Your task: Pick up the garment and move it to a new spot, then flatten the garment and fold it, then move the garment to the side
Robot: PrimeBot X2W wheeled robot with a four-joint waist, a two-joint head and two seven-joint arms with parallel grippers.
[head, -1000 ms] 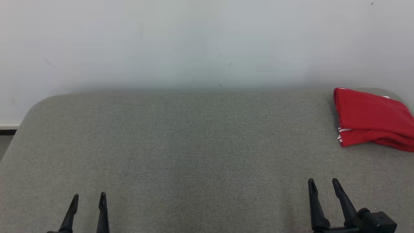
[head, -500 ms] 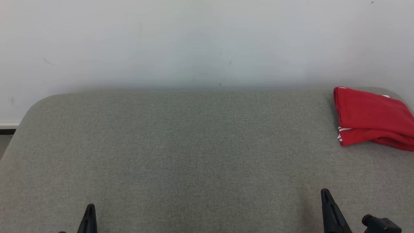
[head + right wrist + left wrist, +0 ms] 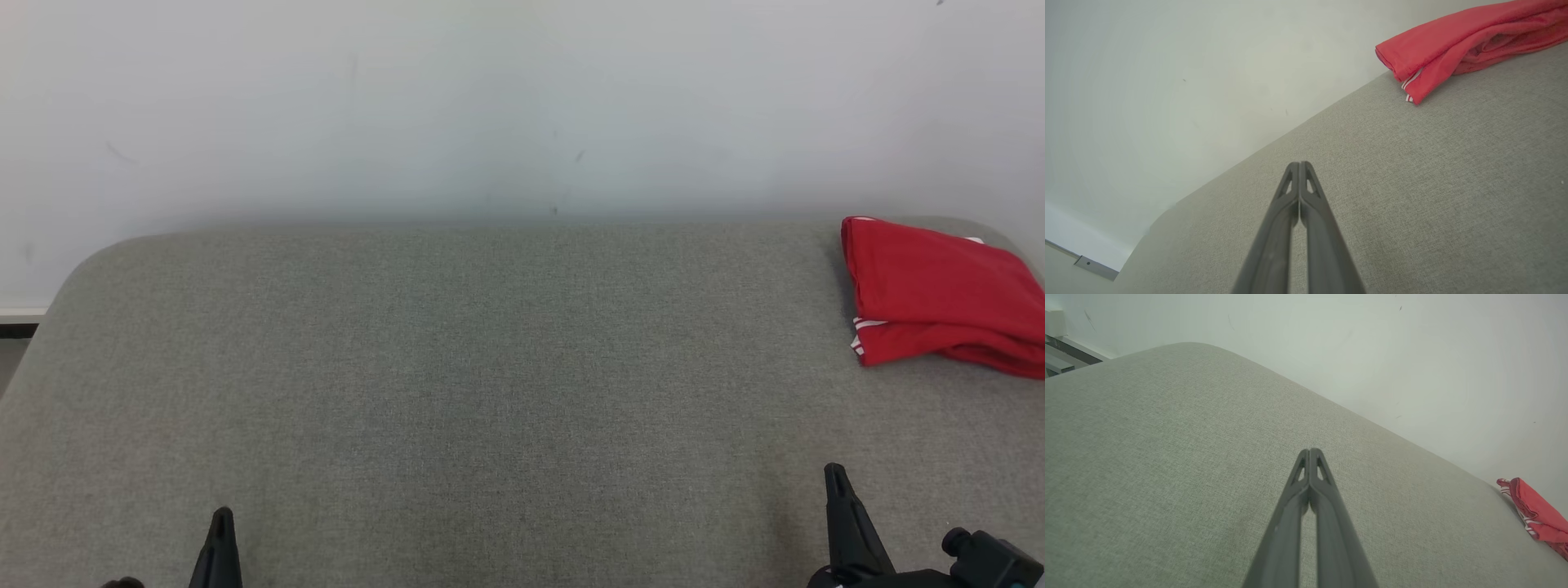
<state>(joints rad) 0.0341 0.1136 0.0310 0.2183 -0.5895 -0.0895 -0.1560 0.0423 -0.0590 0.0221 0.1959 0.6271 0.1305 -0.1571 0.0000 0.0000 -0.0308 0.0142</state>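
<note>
Along the back edge of a grey cloth-covered table, at its far right corner, a folded red garment with white stripes lies flat, its right side cut off by the head view's frame. The table's far edge runs beside a pale wall. Its far left corner is rounded, with a strip of baseboard showing beyond it. From the garment leftward to that corner, and forward to the near side, the grey top lies open. The left gripper rises at the lower left and the right gripper at the lower right, well apart from each other and from the garment. From the left wrist, the left gripper's two dark fingers are pressed tip to tip, holding nothing, with the garment at the far right edge. From the right wrist, the right gripper is likewise clenched and empty, with the garment ahead and to its right by the wall. Neither tip touches the cloth.
</note>
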